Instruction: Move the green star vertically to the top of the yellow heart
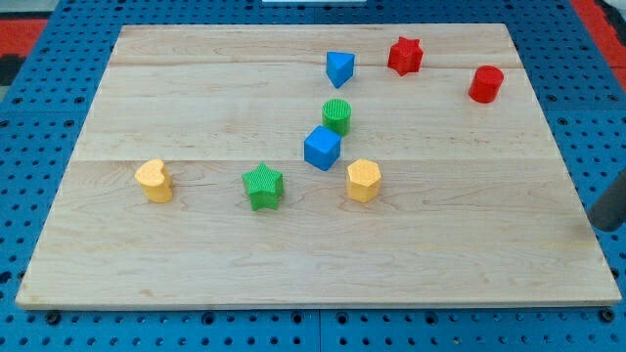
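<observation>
**Block Layout on the Counter, Rod at the Right Edge**

The counter (196, 88) is a pale wooden board resting on a blue perforated base (39, 98).

Task items: The green star (262, 186) lies left of the counter's centre, toward the bottom edge. The yellow heart (154, 180) lies near the left edge, in roughly the same row as the green star and well apart from it, on the star's left.

Other blocks:
- The yellow hexagonal block (363, 180) sits right of the green star, in the same row.
- The blue cube (322, 148) sits just up and left of the yellow hexagonal block, close to it.
- The green cylinder (336, 115) stands directly above the blue cube, nearly touching it.
- The blue triangular block (339, 68) lies near the top edge, at mid-width.
- The red star (405, 55) lies near the top edge, right of the blue triangular block.
- The red cylinder (485, 84) lies toward the top right corner.

Rod: A dark rod (608, 207) enters at the counter's right edge. My tip is partly cut off by the frame. The arm carries no hand, so no open or closed state applies. The visible rod section is well apart from every block.
</observation>
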Robot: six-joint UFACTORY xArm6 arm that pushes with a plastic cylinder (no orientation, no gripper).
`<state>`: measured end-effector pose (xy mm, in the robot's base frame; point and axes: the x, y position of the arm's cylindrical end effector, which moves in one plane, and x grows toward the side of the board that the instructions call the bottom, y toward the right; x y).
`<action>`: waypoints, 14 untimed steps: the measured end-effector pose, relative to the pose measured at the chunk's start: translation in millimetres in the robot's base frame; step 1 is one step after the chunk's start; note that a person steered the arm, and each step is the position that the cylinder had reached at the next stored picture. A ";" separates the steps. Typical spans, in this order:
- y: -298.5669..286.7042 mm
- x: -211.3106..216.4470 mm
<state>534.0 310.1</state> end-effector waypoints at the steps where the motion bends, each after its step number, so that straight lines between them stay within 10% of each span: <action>1: 0.0 -1.0; 3: -36.3 -19.5; 5: -278.9 7.9; 6: -335.4 -59.0; 14: -516.6 -103.8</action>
<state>430.2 -206.6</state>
